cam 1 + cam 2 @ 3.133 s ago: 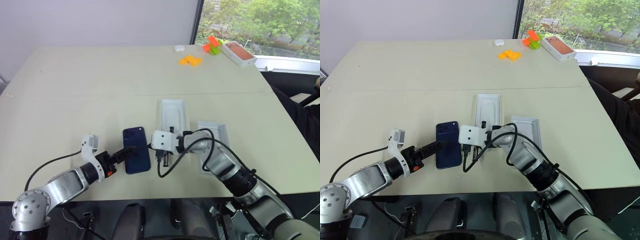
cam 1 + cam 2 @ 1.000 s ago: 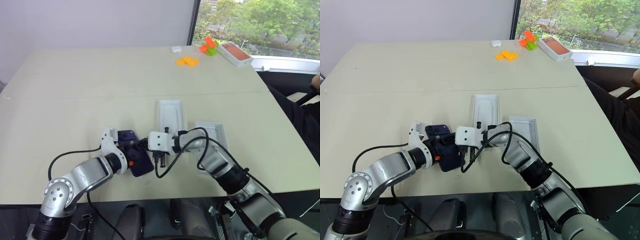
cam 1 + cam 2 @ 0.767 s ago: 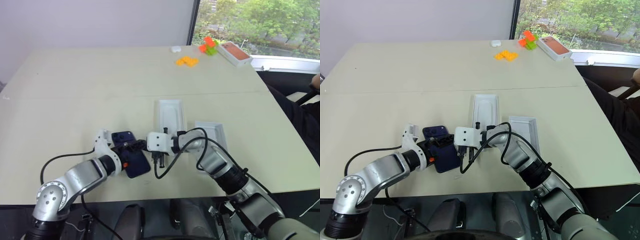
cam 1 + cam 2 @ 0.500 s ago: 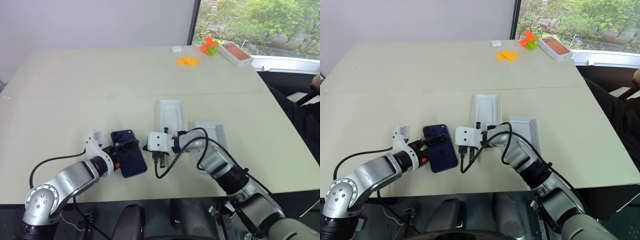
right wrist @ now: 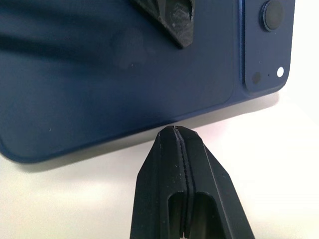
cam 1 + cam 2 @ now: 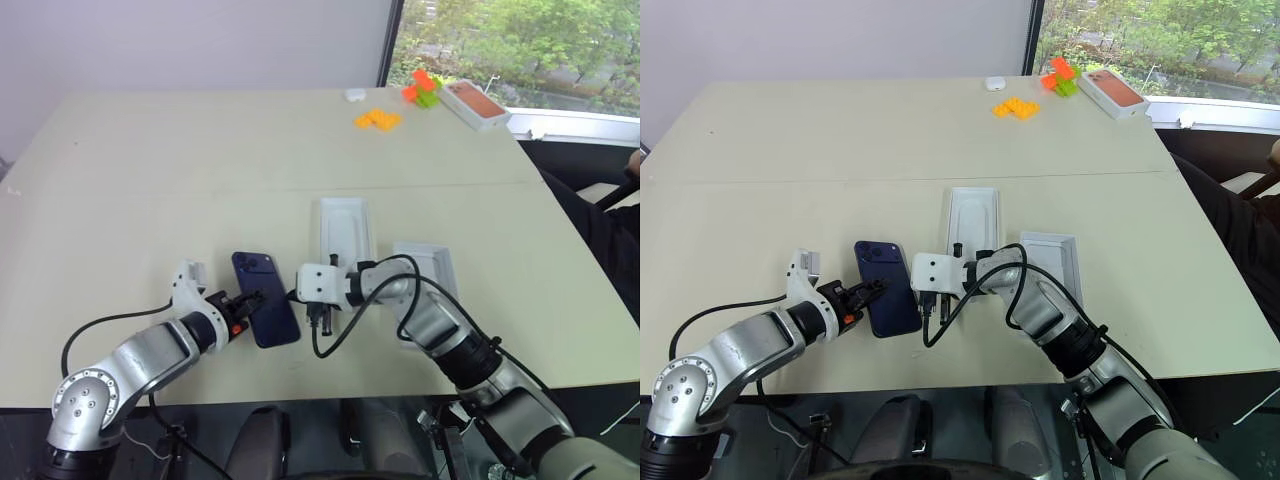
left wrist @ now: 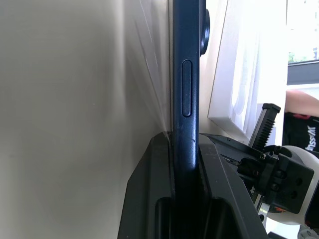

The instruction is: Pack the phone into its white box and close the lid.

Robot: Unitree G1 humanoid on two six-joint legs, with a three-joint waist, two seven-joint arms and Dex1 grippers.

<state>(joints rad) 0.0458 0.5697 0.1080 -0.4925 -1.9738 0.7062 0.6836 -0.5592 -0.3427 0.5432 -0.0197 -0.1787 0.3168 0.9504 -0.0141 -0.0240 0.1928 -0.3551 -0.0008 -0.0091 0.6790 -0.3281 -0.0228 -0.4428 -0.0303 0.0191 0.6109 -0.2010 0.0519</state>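
From the head camera, the phone (image 6: 265, 298) is held tilted, back-up, on the table (image 6: 200, 190), near the front edge. The left hand (image 6: 243, 304) meets it at its left long edge, and the right hand (image 6: 296, 296) sits just beside its right long edge. The white box (image 6: 346, 229) lies open just past the right wrist. To its right the lid (image 6: 427, 270) lies on the table, partly behind the right arm. Far back by the window are orange bricks (image 6: 378, 120) and a white box with an orange-red top (image 6: 477, 103), both well apart from the work.

In the left wrist view, the left hand's two fingers (image 7: 149, 194) pinch the phone's edge, one on each face, beside the side button (image 7: 186, 88). The step in hand is the pickup, I judge; packing has not begun.

In the right wrist view, the right hand's fingers (image 5: 169, 164) are pressed together and hold nothing. Their tip sits just short of the phone's long edge, with the camera cluster (image 5: 264, 45) off to one side.

Next, the left hand likely must lift the phone level and carry it over to the tray. It should set it down squarely, since the rim leaves little spare room. The right hand needs to clear the path.
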